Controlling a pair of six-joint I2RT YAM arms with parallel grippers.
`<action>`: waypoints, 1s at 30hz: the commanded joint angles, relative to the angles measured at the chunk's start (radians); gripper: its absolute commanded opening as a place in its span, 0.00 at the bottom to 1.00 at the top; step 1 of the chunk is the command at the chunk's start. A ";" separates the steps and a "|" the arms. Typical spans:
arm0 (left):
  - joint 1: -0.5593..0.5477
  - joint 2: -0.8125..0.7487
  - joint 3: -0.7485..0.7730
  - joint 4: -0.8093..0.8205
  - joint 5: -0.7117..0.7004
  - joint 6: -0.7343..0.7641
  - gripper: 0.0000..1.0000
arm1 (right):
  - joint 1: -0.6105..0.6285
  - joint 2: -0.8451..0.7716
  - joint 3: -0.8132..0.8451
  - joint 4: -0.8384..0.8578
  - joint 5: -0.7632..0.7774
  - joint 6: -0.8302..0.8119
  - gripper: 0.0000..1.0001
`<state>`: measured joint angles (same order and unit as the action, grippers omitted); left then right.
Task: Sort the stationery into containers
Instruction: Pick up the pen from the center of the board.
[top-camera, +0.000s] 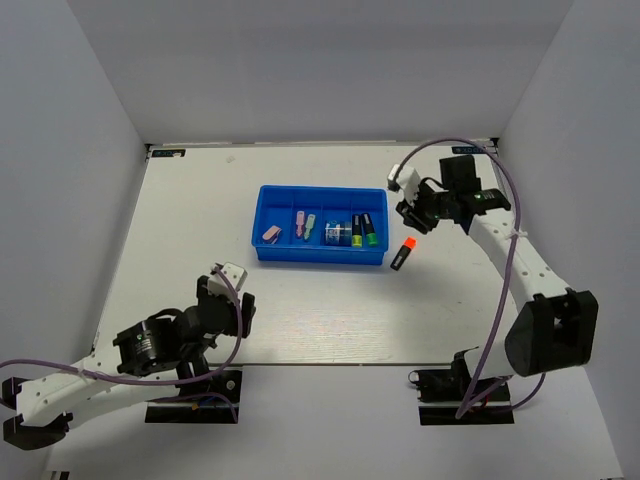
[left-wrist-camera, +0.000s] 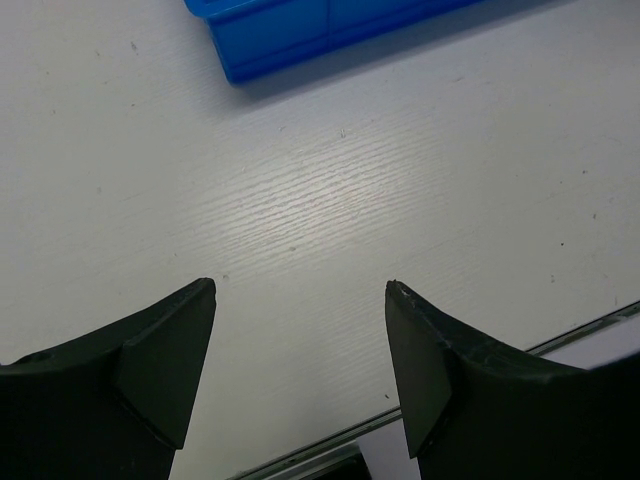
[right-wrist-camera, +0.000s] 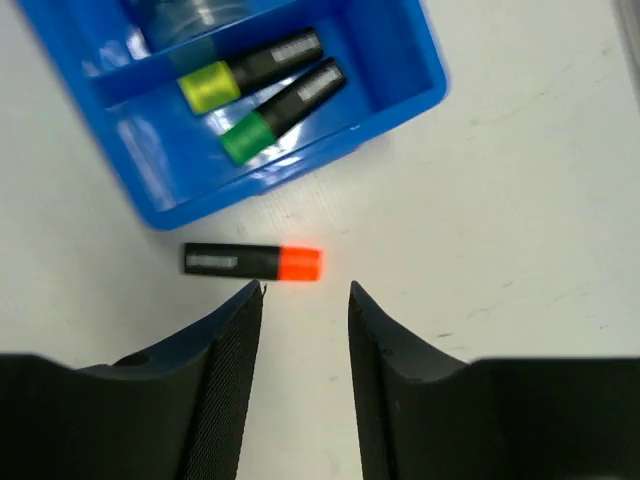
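Observation:
The blue tray (top-camera: 266, 190) sits mid-table and holds a pink eraser (top-camera: 272, 233), a pink piece (top-camera: 299, 220), a mint piece (top-camera: 309, 226), a tape roll (top-camera: 334, 233), and yellow-capped (top-camera: 357, 232) and green-capped (top-camera: 370, 231) highlighters. The orange-capped highlighter (top-camera: 403, 254) lies on the table just right of the tray. My right gripper (top-camera: 412, 217) is open and empty above the table. In the right wrist view its fingertips (right-wrist-camera: 305, 288) stand just short of the orange highlighter (right-wrist-camera: 253, 262), beside the tray (right-wrist-camera: 250, 192). My left gripper (top-camera: 238, 300) is open and empty, well short of the tray.
White walls enclose the table on three sides. In the left wrist view the open gripper (left-wrist-camera: 300, 285) hovers over bare table, the tray's corner (left-wrist-camera: 280, 35) far ahead and the table's front edge (left-wrist-camera: 580, 330) just below.

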<state>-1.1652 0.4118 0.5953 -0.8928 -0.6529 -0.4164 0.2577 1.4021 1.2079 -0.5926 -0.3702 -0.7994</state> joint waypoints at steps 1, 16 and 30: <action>0.002 -0.005 0.000 -0.026 -0.024 -0.001 0.79 | -0.031 0.092 0.103 0.042 0.031 -0.141 0.44; 0.001 0.018 -0.003 -0.017 -0.008 0.002 0.79 | -0.048 0.293 0.130 -0.182 0.198 1.078 0.74; 0.002 0.013 -0.008 -0.015 -0.007 -0.001 0.79 | -0.034 0.319 -0.030 0.059 0.362 1.304 0.65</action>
<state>-1.1652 0.4263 0.5953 -0.9096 -0.6544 -0.4160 0.2153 1.6924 1.1786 -0.6052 -0.0555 0.4274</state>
